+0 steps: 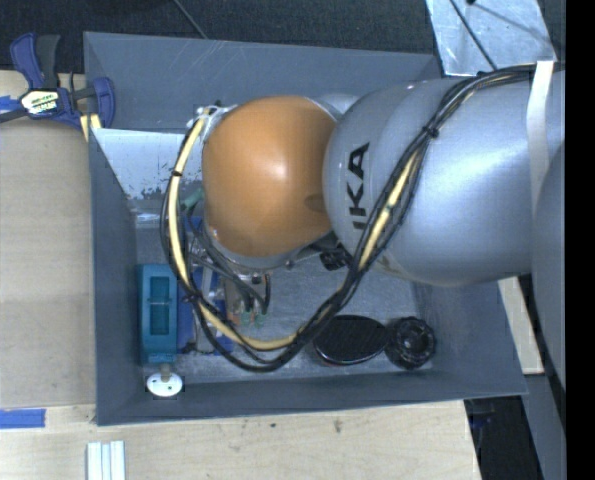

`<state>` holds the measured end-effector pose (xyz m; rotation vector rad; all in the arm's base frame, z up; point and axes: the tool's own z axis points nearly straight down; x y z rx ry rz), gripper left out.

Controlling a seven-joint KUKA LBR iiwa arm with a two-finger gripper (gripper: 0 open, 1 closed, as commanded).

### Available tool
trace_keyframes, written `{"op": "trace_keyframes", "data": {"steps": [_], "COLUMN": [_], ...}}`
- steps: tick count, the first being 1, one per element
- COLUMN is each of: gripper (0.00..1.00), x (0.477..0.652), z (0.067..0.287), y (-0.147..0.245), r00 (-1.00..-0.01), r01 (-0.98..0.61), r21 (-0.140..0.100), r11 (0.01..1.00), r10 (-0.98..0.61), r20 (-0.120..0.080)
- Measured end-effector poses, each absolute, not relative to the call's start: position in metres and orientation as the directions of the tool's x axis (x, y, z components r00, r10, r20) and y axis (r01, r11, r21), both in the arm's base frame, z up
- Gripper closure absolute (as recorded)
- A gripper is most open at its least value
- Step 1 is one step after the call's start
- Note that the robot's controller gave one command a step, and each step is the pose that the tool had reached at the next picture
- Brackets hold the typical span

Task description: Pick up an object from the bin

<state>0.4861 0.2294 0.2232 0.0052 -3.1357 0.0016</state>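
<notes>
A blue box (159,315), white knob (164,382), black oval (349,340) and black cap (413,341) lie loose.

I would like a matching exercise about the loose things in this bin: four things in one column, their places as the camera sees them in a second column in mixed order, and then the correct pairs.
Things
1. blue rectangular block
2. small white round piece
3. black oval pad
4. black round knob

Places in the bin
A. farthest to the view's right, near the lower wall
B. in the view's lower left corner
C. lengthwise along the view's left wall
D. near the lower wall, between two other things

Pairs: 1-C, 2-B, 3-D, 4-A
</notes>
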Motion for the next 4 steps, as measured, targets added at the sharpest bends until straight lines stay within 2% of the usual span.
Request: {"op": "trace_keyframes", "data": {"steps": [1,2,3,4], "gripper": [0.00,0.00,0.00,0.00], "x": [0.488,0.526,0.538,0.535], "z": [0.228,0.184,0.131,0.107], "y": [0.228,0.218,0.189,0.177], "r00": [-1.000,-0.996,-0.970,-0.953], "r01": [0.000,-0.084,-0.243,-0.304], "r21": [0.001,0.002,0.000,0.000], "r11": [1.000,0.996,0.970,0.953], "r10": [0.000,-0.084,-0.243,-0.304], "r20": [-0.002,-0.007,-0.004,0.000]}}
